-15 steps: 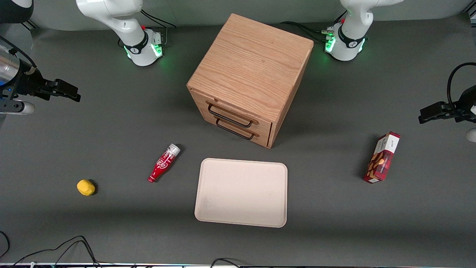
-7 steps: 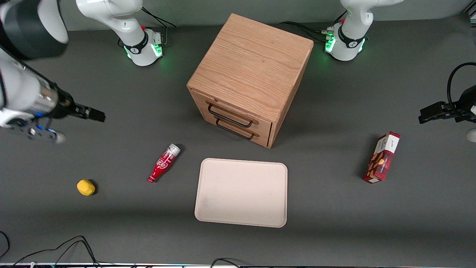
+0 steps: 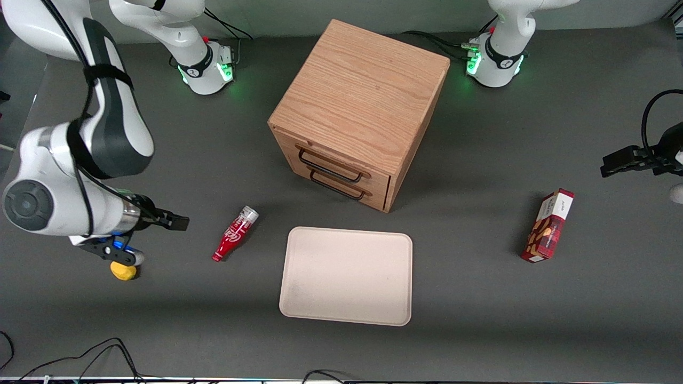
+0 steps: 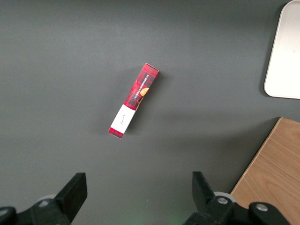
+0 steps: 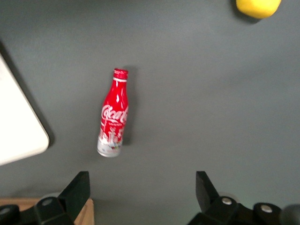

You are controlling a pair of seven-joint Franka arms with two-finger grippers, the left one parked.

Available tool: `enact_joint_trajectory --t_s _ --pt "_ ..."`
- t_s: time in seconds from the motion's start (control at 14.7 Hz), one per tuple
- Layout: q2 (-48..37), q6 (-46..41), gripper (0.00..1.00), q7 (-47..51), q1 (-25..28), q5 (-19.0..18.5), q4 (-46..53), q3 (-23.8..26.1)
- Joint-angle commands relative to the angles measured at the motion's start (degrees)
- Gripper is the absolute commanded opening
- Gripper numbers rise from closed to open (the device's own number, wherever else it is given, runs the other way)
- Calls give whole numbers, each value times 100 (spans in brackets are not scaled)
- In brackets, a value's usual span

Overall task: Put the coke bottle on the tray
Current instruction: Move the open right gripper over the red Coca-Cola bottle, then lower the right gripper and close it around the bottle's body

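The coke bottle (image 3: 235, 233) (image 5: 113, 115) lies on its side on the grey table, red with white script, its silvery base pointing toward the cabinet and its neck toward the front camera. The pale beige tray (image 3: 347, 275) (image 5: 18, 122) lies flat beside it, toward the parked arm's end. My gripper (image 3: 179, 221) (image 5: 143, 190) hovers above the table beside the bottle, on the working arm's side, fingers spread wide and open with nothing between them.
A wooden drawer cabinet (image 3: 360, 109) with two black handles stands farther from the front camera than the tray. A yellow lemon-like object (image 3: 123, 271) (image 5: 258, 7) lies under the arm's wrist. A red snack box (image 3: 548, 225) (image 4: 134, 99) lies toward the parked arm's end.
The working arm has swung in from the table's edge and come nearer to the front camera, bringing the gripper close beside the coke bottle. The bottle and the tray have not moved.
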Motion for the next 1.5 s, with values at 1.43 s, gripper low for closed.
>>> enact_joint_trajectory --t_s 1.43 --pt "599 4203 100 3207 231 -824 -2439 504"
